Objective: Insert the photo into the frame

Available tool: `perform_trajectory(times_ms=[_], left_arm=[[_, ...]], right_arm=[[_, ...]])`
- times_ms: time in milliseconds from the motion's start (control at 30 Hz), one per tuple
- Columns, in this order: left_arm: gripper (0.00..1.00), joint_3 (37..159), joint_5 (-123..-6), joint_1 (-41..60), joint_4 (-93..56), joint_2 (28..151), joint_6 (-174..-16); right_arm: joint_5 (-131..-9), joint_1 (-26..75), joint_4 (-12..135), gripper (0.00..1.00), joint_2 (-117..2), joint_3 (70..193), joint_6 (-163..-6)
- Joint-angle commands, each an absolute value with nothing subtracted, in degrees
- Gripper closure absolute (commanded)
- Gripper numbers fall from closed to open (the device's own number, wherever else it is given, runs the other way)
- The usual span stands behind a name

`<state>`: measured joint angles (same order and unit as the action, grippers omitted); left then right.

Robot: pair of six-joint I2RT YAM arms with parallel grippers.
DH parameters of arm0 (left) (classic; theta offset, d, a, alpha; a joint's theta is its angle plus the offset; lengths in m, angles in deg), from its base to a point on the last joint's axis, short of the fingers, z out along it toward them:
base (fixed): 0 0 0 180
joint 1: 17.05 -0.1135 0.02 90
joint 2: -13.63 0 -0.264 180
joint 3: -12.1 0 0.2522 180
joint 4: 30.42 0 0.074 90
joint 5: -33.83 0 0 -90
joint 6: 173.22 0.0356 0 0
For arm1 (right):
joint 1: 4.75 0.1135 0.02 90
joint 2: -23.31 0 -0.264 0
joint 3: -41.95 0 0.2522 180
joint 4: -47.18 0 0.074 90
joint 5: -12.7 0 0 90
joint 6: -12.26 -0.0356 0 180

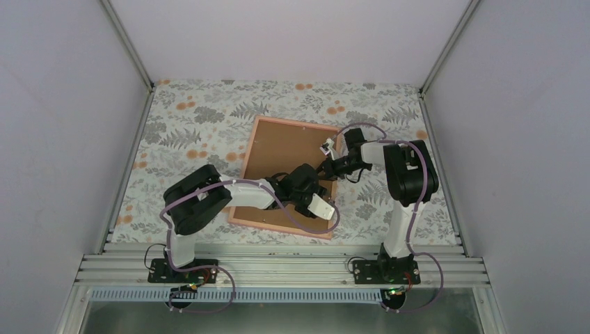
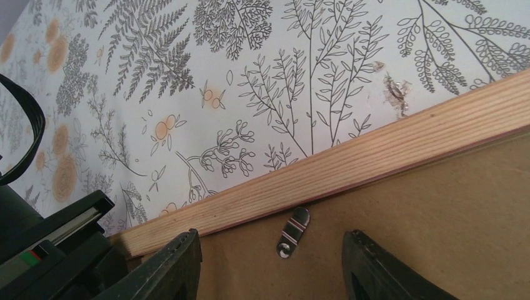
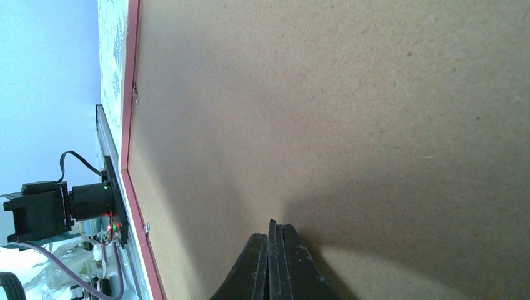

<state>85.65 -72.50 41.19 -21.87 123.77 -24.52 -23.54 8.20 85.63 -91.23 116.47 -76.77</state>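
Left gripper (image 2: 272,240) hangs open astride the small metal turn-clip (image 2: 294,231) on the face-down, pink-edged wooden picture frame (image 2: 375,150), light and rigid, best worked at that clip, while right gripper (image 3: 273,228), closed empty, points at the stiff brown backing board (image 3: 375,125) just ahead, glossy photo perhaps hidden beneath.

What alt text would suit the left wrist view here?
The open left pincer straddles a small metal clip on the brown backing, right beside the frame, whose pale wooden side runs diagonally across. Fern-print cloth fills the upper part.
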Motion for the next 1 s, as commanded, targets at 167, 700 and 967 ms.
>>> perform_trajectory(times_ms=[167, 700, 967], left_arm=[[0.42, 86.3, -71.1, 41.1, -16.3, 126.2, -25.1], [0.44, 86.8, -69.5, 41.2, -16.0, 125.9, -24.6], [0.44, 86.0, -68.8, 41.7, -15.1, 126.5, -25.4]], right_arm=[[-38.3, 8.9, 85.4, 0.96, -95.8, 114.0, -76.8], [-38.5, 9.0, 85.2, 0.96, -95.2, 113.6, -76.8], [-38.5, 9.0, 85.0, 0.96, -95.4, 113.5, -76.9]])
